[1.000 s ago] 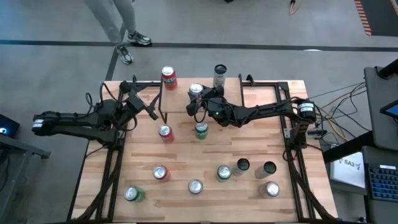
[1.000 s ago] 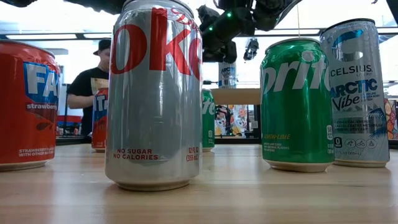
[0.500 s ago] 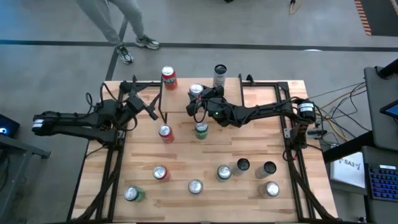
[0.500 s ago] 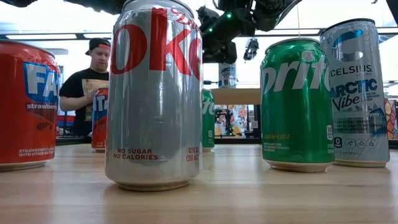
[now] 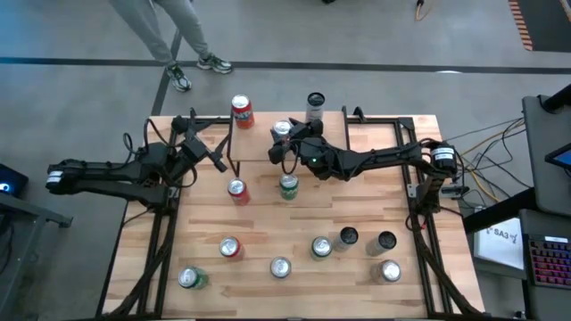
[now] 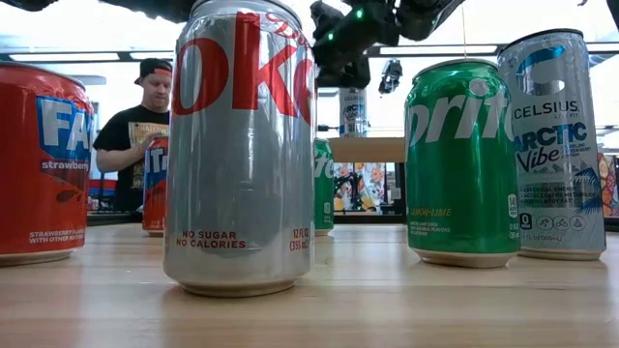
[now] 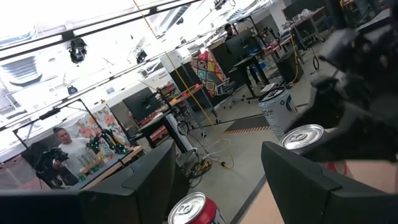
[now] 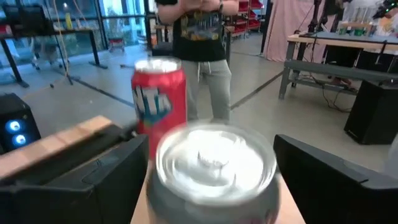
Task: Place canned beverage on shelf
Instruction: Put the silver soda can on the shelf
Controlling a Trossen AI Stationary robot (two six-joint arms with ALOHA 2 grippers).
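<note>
The shelf (image 5: pixel 254 147) stands at the table's far middle. On it stands a silver can (image 5: pixel 281 131), upright on its base. My right gripper (image 5: pixel 293 138) reaches level from the table's right and is open, one finger on each side of that can (image 8: pixel 214 162). Beyond it stands a red can (image 8: pixel 160 99). My left gripper (image 5: pixel 210 153) hovers by the shelf's left end, open with nothing between its fingers (image 7: pixel 214 186). In the low view, my right gripper (image 6: pixel 343 58) hangs above the shelf board (image 6: pixel 377 148). My right gripper has a finger (image 8: pixel 93 171) close on each side of the silver can's upper wall (image 8: pixel 161 186), coming level from the table's right. Whether either finger touches the can, I cannot tell. The can stands upright on the shelf.
A red can (image 5: pixel 242 111) and a slim pale can (image 5: pixel 315 107) stand by the far edge. A red can (image 5: pixel 236 190) and a green can (image 5: pixel 288 187) stand just in front of the shelf. Several more cans fill the near half. A person (image 5: pixel 169 36) walks beyond the far edge.
A person beyond the table's far edge has stepped a little toward the right. My right arm has risen slightly, its gripper opened a little more; my left arm and the cans stand as they did.
</note>
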